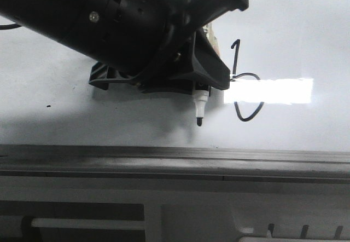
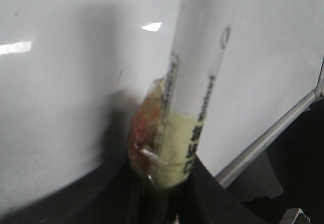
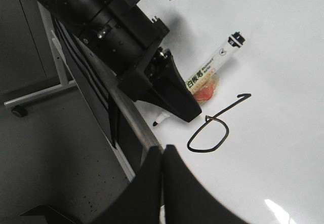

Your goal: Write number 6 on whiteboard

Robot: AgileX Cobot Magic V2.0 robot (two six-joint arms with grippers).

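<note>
Your left gripper [image 1: 199, 91] pinched the marker [image 3: 210, 72] low on the barrel, light, stiff, slippery; the 6 [image 1: 245, 83] sat at its three o'clock on the whiteboard [image 1: 306, 28]. Right gripper [image 3: 162, 155] was pressed together.

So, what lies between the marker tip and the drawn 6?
Only bare whiteboard separates marker tip from the number 6; the front view shows it.

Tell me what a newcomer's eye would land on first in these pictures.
First, the left claw, big and black across the upper left of the front view, clamped on a white marker whose black tip points down, beside the drawn figure. Next, the number 6 in thin black line on the glossy whiteboard, to the right of the marker, half washed out by a bright glare. The right claw sits shut and empty.
</note>
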